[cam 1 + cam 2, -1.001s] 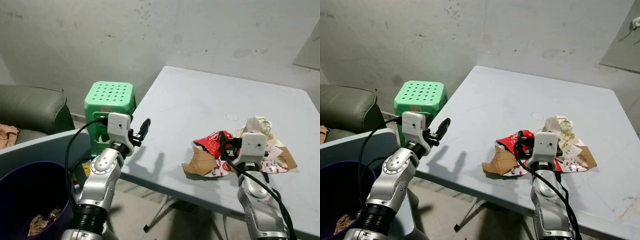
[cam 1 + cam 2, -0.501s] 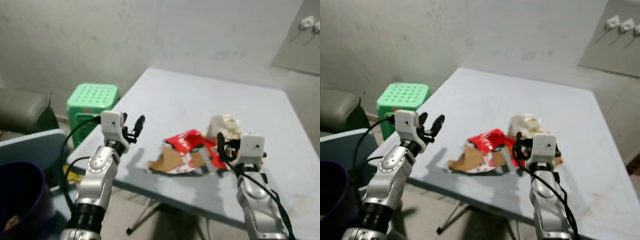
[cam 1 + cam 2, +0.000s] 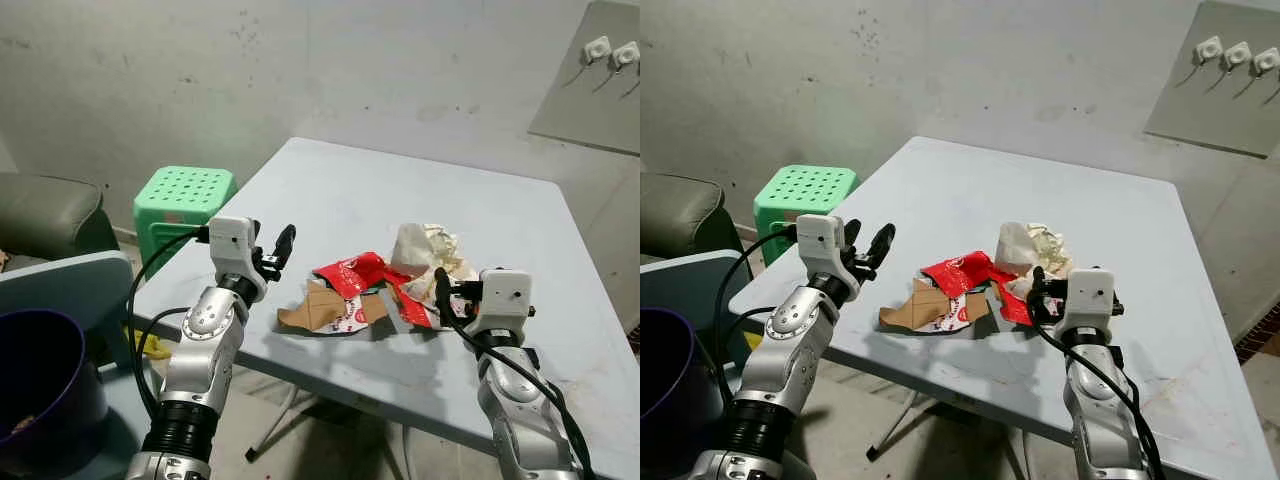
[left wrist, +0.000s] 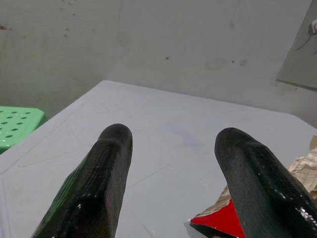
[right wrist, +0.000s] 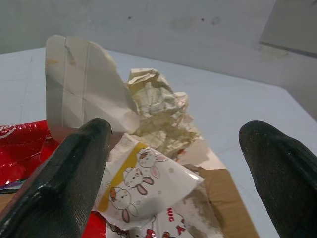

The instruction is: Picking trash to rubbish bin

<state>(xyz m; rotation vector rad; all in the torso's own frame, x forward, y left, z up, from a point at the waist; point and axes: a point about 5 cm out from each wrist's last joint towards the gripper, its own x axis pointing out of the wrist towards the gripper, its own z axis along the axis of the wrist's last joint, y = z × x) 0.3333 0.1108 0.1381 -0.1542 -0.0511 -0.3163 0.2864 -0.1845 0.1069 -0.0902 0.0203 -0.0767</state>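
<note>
The right pincer [image 3: 1037, 290] is released, its two fingers spread wide, and the trash pile [image 3: 975, 285] lies straight ahead of it, just beyond the fingertips: a rabbit-printed wrapper [image 5: 143, 191] nearest, crumpled paper [image 5: 158, 111] behind. This arm looks the nearer. The left pincer [image 3: 278, 252], also released, hovers over the surface [image 3: 480, 215] beside the pile's brown cardboard [image 3: 320, 305] end. The purple rubbish bin [image 3: 40, 395] stands on a blue-grey chair well to the robot's left, with some scraps inside.

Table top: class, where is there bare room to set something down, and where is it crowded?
Bare: the far half of the table, between the trash pile and the wall, and the left corner near the green stool. Crowded: the near middle, where the pile lies between both grippers.
</note>
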